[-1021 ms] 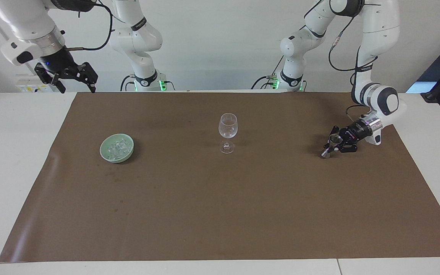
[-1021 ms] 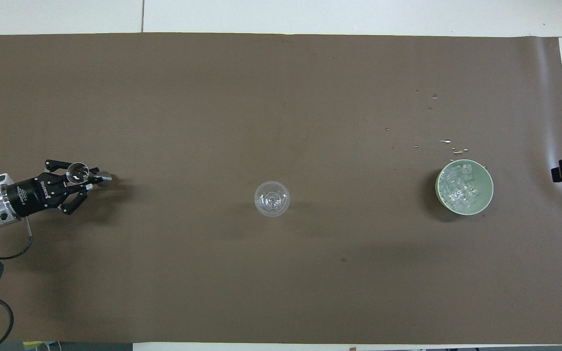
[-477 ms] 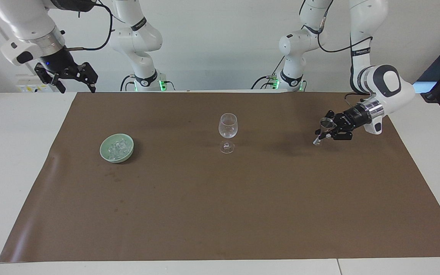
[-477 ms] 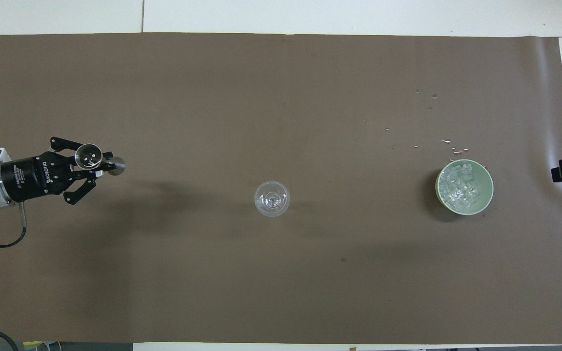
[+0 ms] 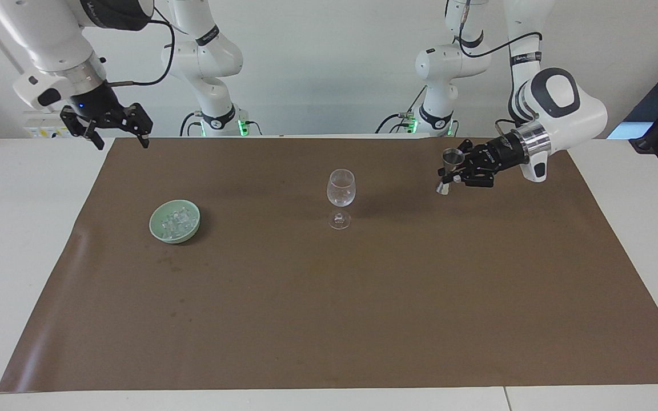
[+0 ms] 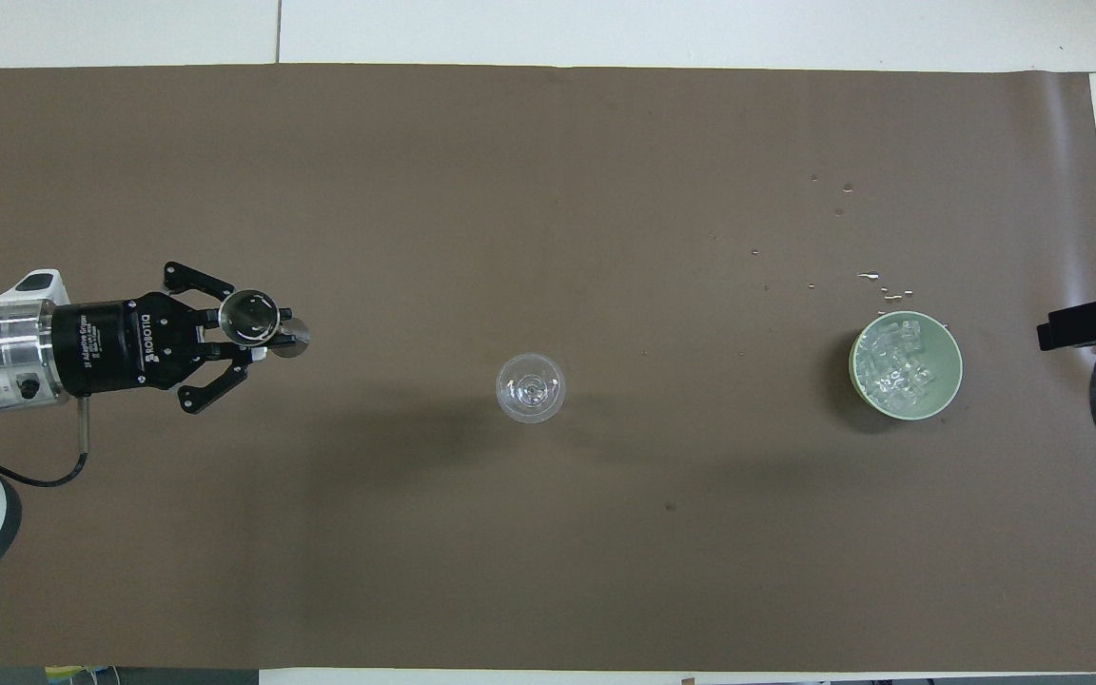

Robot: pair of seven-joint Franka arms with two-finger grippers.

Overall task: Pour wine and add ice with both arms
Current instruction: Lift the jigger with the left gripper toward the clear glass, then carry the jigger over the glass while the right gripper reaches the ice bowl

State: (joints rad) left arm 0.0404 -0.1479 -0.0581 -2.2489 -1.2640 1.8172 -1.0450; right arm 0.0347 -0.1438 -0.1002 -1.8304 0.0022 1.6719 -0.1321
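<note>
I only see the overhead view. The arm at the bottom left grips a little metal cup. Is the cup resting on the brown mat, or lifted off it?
Observer: Lifted. The facing view shows the left end effector holding the measuring cup in the air over the mat.
Operator: What is the black bit at my picture's edge, by the green bowl?
Observer: That is the tip of the right end effector. It is raised high at the right arm's end of the table, with its fingers spread and nothing in them.
Operator: And the clear circle in the middle?
Observer: It is a stemmed glass, standing upright on its foot.
</note>
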